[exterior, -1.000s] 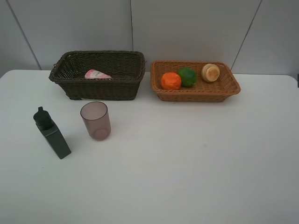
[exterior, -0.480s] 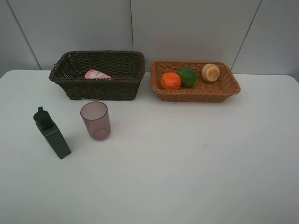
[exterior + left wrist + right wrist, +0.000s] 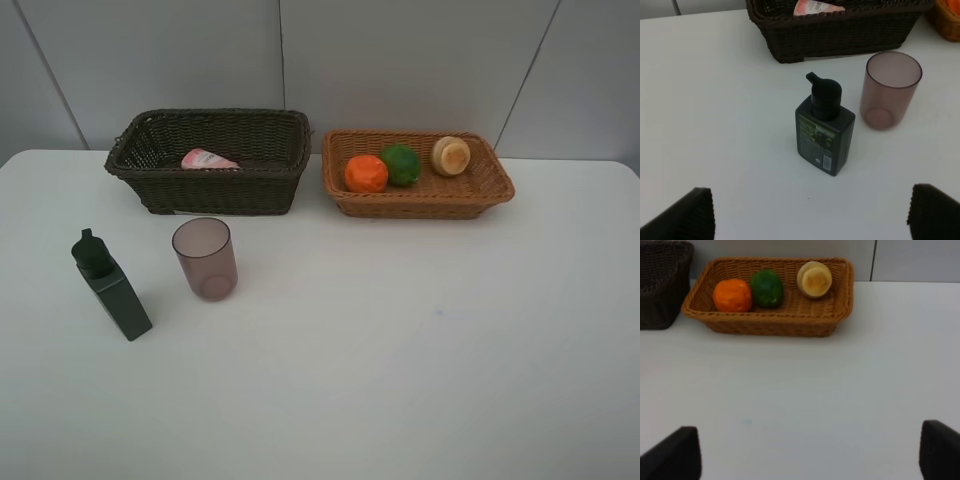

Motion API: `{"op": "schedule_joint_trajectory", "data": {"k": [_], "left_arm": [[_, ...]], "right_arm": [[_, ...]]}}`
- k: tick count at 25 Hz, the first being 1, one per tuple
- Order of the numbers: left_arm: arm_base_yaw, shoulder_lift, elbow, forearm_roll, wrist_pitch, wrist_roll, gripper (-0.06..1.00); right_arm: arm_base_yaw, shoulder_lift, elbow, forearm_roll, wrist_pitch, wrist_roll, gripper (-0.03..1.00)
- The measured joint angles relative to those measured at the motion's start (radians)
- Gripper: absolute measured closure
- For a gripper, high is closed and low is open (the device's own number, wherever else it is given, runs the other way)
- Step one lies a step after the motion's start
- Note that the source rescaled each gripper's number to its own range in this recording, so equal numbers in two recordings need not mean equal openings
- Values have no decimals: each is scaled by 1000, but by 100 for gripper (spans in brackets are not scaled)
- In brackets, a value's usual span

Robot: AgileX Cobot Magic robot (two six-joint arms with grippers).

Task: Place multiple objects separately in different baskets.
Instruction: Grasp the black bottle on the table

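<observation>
The dark brown basket point(image 3: 215, 190) at the back left holds the pink squeeze bottle point(image 3: 207, 159). To its right, the tan basket point(image 3: 420, 205) holds the orange point(image 3: 366, 174), the lime point(image 3: 402, 164) and the peach-coloured fruit point(image 3: 451, 155). The dark green bottle point(image 3: 112, 287) and the mauve cup point(image 3: 205, 258) stand upright on the table in front of the dark basket. My left gripper point(image 3: 810, 215) is open, short of the green bottle point(image 3: 824, 132), with the cup point(image 3: 890, 90) beside it. My right gripper point(image 3: 805, 450) is open and empty, well back from the tan basket point(image 3: 770, 325). Neither gripper shows in the high view.
A white table point(image 3: 400, 350) carries everything, and a grey panelled wall point(image 3: 400, 60) rises right behind the baskets. A corner of the dark basket point(image 3: 660, 285) shows in the right wrist view, next to the tan one.
</observation>
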Motion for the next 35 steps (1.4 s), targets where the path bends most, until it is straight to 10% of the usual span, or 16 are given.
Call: {"op": "schedule_joint_trajectory", "data": {"k": [10,35], "left_arm": [[0,0,0,0,0,0,-5],[0,0,0,4,0,0,-5]], "right_arm": [[-157,0,0,-20,0,0,9],[-160,0,0,-20,0,0,9]]}}
